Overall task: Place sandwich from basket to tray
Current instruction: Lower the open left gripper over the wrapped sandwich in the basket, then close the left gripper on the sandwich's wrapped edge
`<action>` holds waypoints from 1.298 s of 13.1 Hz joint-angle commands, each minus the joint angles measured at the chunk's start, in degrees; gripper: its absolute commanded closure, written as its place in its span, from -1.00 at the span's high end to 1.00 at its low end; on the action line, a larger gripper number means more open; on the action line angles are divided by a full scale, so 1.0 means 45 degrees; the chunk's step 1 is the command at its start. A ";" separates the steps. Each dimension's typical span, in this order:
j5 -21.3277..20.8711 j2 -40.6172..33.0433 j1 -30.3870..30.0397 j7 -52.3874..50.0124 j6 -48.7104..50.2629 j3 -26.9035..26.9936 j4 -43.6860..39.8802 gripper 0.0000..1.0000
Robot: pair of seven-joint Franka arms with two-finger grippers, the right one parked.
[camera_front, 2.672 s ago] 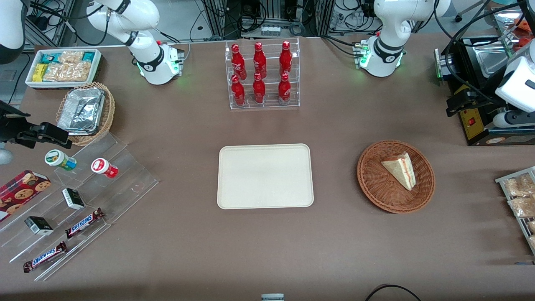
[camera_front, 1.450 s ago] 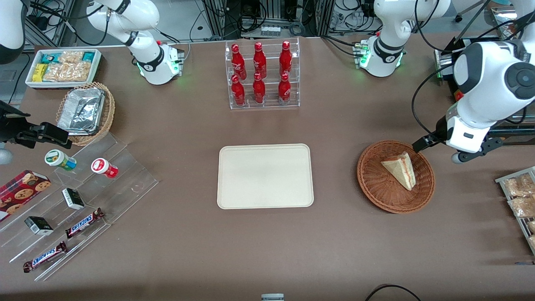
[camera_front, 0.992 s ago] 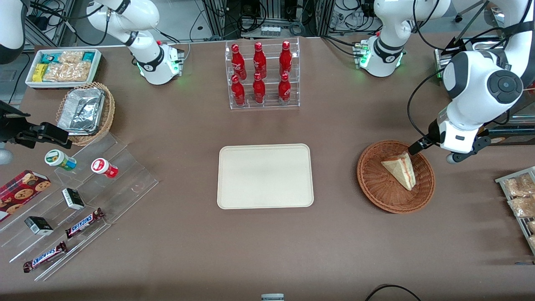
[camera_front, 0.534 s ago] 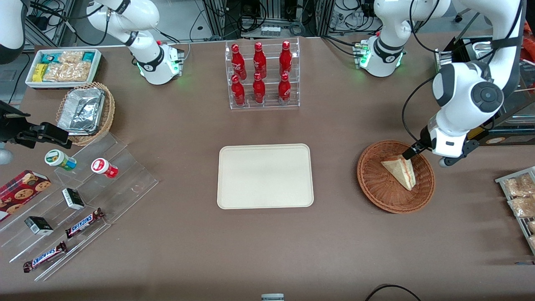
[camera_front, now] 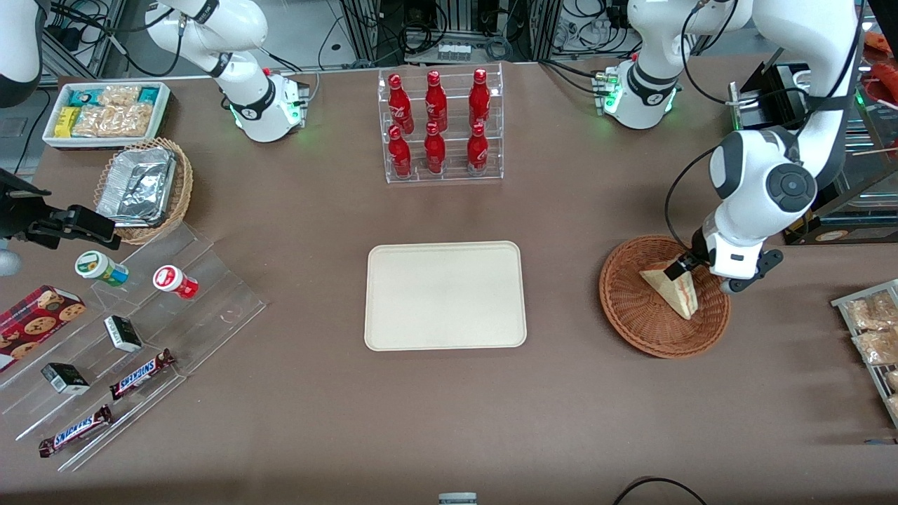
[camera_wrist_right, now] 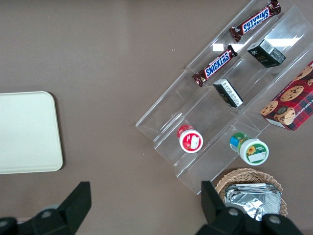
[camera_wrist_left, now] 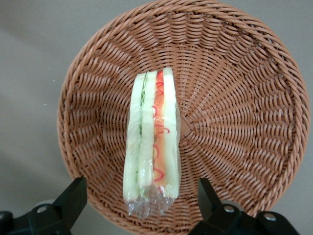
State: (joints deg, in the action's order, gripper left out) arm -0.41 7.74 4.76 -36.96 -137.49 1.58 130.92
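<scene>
The sandwich (camera_front: 673,291), a wrapped white-bread wedge with red and green filling, lies in the round reddish-brown basket (camera_front: 631,308). The cream tray (camera_front: 445,294) lies flat and bare beside the basket, toward the parked arm's end; it also shows in the right wrist view (camera_wrist_right: 27,132). My left gripper (camera_front: 701,279) hangs low over the basket's farther part, open and holding nothing. In the left wrist view the gripper (camera_wrist_left: 140,191) has its two fingers spread wide on either side of the sandwich's (camera_wrist_left: 151,142) wrapped end, clear of it, over the basket (camera_wrist_left: 234,122).
A clear rack of red bottles (camera_front: 440,126) stands farther back than the tray. A stepped clear shelf with snacks (camera_front: 140,315), a tan basket of foil containers (camera_front: 144,189) and a white bin (camera_front: 105,112) lie toward the parked arm's end. A rack of packets (camera_front: 873,337) lies at the working arm's end.
The left arm has swung in from the working arm's end of the table and come down over the basket. Its open fingers now straddle the sandwich. The sandwich has not moved.
</scene>
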 commanded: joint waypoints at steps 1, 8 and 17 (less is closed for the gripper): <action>0.0052 0.0484 0.0132 -0.0575 -0.0734 0.0021 0.0008 1.00; 0.0072 0.1228 0.0133 -0.1453 -0.1342 -0.0019 0.0066 0.45; -0.0122 0.0801 0.0621 -0.1788 0.0038 -0.0058 -0.0613 -1.00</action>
State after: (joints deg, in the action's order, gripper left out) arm -0.38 13.20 7.13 -44.73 -141.49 1.30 130.33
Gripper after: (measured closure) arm 0.722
